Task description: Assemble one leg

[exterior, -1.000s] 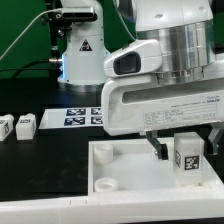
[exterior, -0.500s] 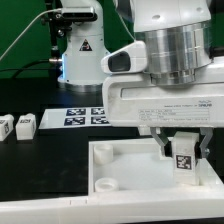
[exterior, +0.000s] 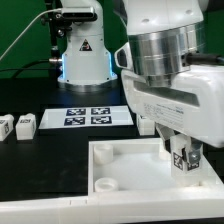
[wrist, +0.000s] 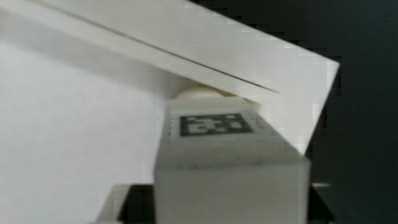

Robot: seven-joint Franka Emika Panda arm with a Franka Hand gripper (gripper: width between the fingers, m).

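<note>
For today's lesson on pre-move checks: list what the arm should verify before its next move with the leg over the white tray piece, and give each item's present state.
1. Leg held between the fingers: ok.
2. Gripper shut on it: ok.
3. Leg over the white tray piece: ok.
4. Leg lined up with a corner socket: cannot tell.
5. Spare legs well apart from the arm: ok.
6. Marker board untouched: ok.

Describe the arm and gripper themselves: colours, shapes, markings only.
The arm is glossy white with a silver-grey cylindrical wrist section. Below it sits a boxy white hand body bearing small, unreadable dark lettering. The gripper ends in two short dark fingers. A dark cable is visible at the wrist.
</note>
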